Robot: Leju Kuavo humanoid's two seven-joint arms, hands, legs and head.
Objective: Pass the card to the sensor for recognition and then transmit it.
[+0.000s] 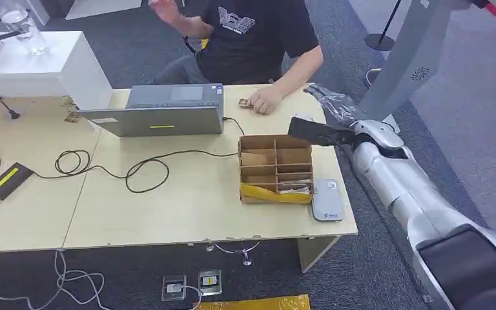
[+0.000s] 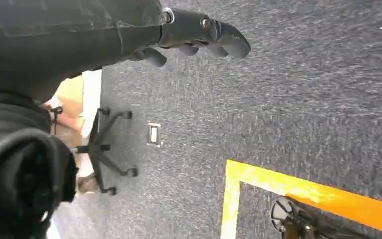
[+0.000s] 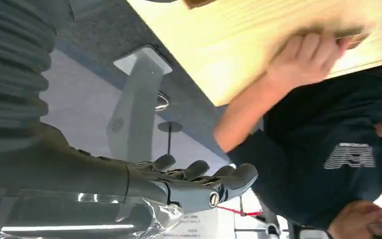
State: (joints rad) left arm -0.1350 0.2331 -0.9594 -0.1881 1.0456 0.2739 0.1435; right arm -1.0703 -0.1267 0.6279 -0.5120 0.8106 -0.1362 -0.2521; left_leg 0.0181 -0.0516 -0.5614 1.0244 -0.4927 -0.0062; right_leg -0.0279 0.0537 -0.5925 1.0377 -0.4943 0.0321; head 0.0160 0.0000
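A person in a black shirt sits at the far side of the wooden table (image 1: 187, 206), one hand (image 1: 266, 99) resting on it beside a small brown card (image 1: 245, 103). In the right wrist view that person's hand (image 3: 303, 55) looks blurred. My right hand (image 1: 328, 102) hovers at the table's far right corner, close to the person's hand; its fingers (image 3: 204, 184) are stretched out and hold nothing. The grey card sensor (image 1: 327, 200) lies flat by the front right edge, next to a compartmented cardboard box (image 1: 275, 168). My left hand (image 2: 199, 35) hangs over the carpet, holding nothing.
A grey laptop (image 1: 168, 110) stands at the table's back, with a black cable (image 1: 142, 171) looping across the top and a power brick (image 1: 6, 177) at the left. A grey stand (image 1: 407, 58) rises right of the table. An office chair (image 2: 104, 149) and yellow floor tape (image 2: 298, 186) lie below.
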